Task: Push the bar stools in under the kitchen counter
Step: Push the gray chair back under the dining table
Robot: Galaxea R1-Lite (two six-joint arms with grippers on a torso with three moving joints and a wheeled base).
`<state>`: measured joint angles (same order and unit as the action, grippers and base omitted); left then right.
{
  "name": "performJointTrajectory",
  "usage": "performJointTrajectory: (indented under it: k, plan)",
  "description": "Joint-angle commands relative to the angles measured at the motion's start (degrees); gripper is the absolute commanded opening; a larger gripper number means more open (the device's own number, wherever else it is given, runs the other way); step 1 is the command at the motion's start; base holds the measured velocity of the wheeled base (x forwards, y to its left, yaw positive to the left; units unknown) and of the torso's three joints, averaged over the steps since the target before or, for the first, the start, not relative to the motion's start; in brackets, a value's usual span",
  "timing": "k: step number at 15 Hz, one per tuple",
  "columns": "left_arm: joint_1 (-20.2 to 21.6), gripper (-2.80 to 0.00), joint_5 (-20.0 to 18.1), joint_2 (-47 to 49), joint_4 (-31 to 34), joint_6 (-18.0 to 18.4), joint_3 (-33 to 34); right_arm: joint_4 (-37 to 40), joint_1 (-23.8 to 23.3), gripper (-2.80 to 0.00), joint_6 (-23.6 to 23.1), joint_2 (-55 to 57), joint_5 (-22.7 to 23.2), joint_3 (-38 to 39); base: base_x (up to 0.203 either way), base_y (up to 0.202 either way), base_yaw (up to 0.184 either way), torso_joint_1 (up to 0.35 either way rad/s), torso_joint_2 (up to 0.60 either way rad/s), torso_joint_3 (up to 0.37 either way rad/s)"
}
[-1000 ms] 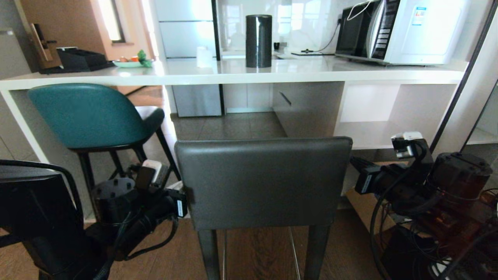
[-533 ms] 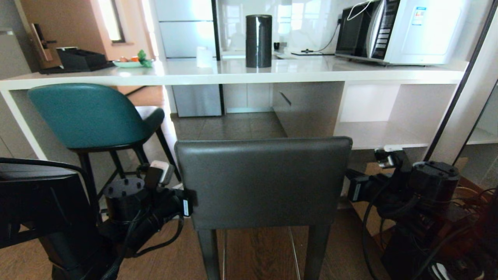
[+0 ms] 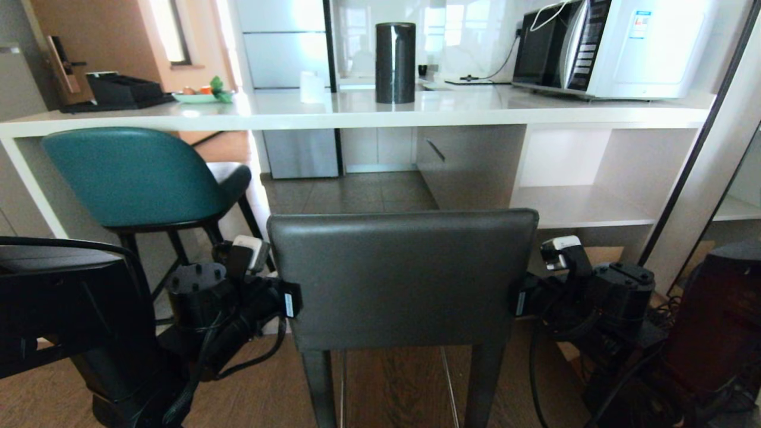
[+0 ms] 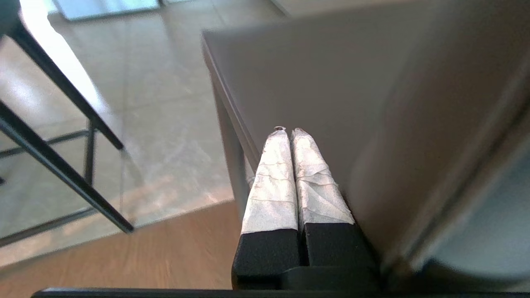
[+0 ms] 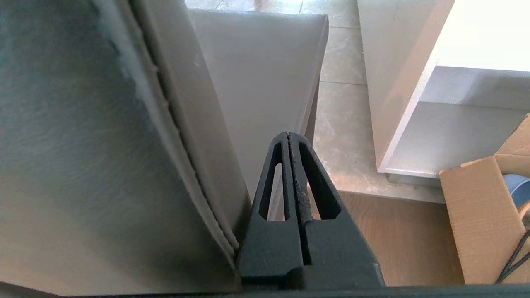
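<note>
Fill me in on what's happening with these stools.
The robot has its two arms bracketing the dark grey stool: the left tool is shut against one side of the backrest, the right tool shut beside the other. That stool stands short of the white counter. The teal stool sits partly under it, untouched.

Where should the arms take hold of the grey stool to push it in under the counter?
Probably the backrest's two short side edges, one arm from each side. The grey stool has a flat rectangular back facing the robot; the left gripper and right gripper, both shut, already flank those edges, level with each other. Even contact should keep it square toward the counter.
</note>
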<state>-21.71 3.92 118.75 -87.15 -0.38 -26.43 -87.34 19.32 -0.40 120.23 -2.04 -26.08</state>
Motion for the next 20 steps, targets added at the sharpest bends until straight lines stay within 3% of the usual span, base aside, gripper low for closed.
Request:
performJointTrajectory:
  k: [1, 4, 9, 20]
  plan:
    - [-1.0, -2.80, 2.9, 0.6, -0.5, 0.0, -0.9, -0.3, 0.3, -2.80, 0.0, 0.1, 0.1, -0.2, 0.000, 0.000, 0.000, 0.000, 0.00, 0.000]
    - [-1.1, -2.80, 3.2, 1.0, -0.5, 2.5, -1.1, -0.3, 0.6, -2.80, -0.1, 0.0, 0.1, -1.1, 0.000, 0.000, 0.000, 0.000, 0.00, 0.000]
    - [-1.1, -2.80, 3.2, 1.0, -0.5, 2.8, -0.9, -0.3, 1.1, -2.80, -0.4, -0.1, 0.1, -1.3, 0.000, 0.000, 0.000, 0.000, 0.00, 0.000]
    - [-1.1, -2.80, 3.2, 0.9, -0.5, 2.9, -0.8, -0.3, 1.1, -2.80, -0.5, 0.6, 0.3, -2.3, 0.182, 0.000, 0.003, 0.000, 0.00, 0.005]
